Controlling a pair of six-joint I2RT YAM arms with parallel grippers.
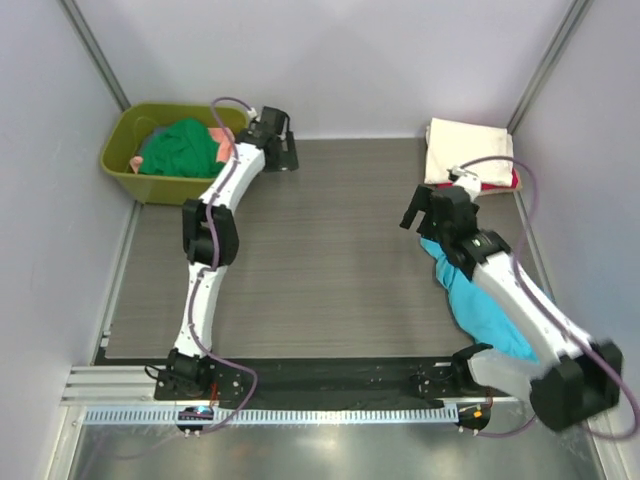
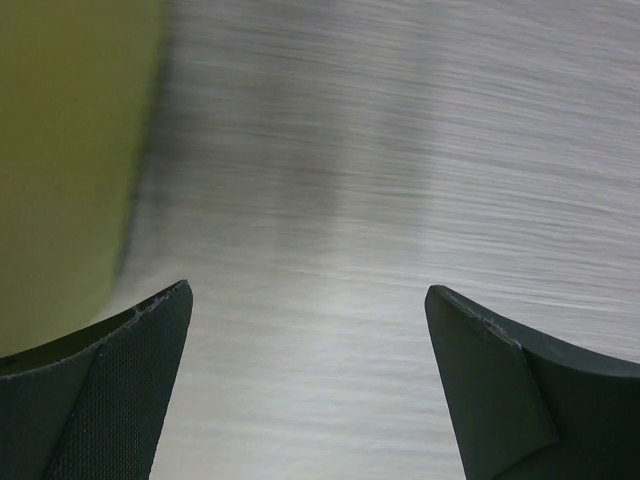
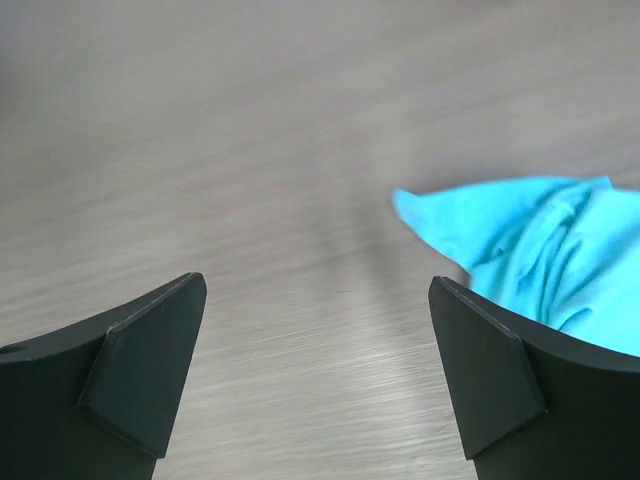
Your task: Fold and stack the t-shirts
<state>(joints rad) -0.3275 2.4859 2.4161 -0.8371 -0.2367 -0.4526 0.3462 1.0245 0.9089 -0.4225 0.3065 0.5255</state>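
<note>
At far right, already folded and stacked: cream shirt (image 1: 468,150) on red shirt (image 1: 516,181). Left to fold: blue shirt (image 1: 478,300), crumpled on table (image 1: 330,260) just beside right gripper (image 3: 318,280); green shirt (image 1: 180,148) and pink shirt (image 1: 226,146) in tub (image 1: 120,165). Left gripper (image 2: 308,290) near tub; both spread wide, holding nothing.

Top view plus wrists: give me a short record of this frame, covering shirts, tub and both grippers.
blue shirt: crumpled on table, right side
tub: far left, holds green shirt and pink shirt
stack: cream shirt folded over red shirt, far right
left gripper: open, empty, beside tub
right gripper: open, empty, beside blue shirt
</note>
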